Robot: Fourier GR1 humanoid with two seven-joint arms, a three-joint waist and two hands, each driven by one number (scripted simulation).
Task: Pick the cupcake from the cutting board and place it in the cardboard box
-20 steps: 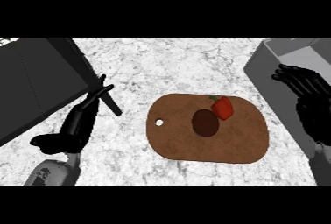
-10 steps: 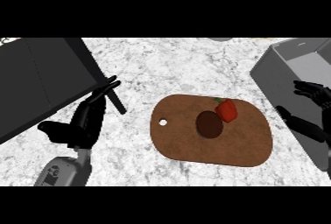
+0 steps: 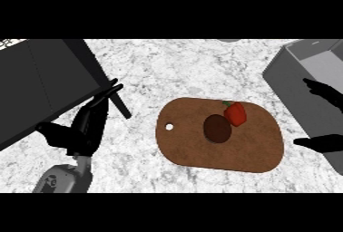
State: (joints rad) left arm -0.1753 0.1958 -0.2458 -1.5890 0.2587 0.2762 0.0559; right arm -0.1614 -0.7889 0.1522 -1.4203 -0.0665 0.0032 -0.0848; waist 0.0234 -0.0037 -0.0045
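A white-and-grey speckled stone table is spreading out beneath me, with a dark flat slab lying off to the left, just beyond my left hand.

My left hand is resting released, fingers straight and pointing up toward that slab, holding nothing. My right hand is showing only in part at the right edge: a fingertip above and a thumb below, spread apart with nothing between them, so I am reading it as released and empty.

The small dark-brown round cupcake is sitting on the brown oval wooden cutting board, which lies between my two hands; the cupcake is well to the left of my right hand. A red bell pepper is lying against the cupcake's upper right side. The grey cardboard box is standing just beyond my right hand, which is overlapping its near wall.

As I am judging it, nothing of the task is done yet: the cupcake is untouched on the board, and the reach, the grasp, the carry and the placing are all left.

Most of my right palm is cut off by the edge, the box is only partly showing, and I cannot tell what the box holds.
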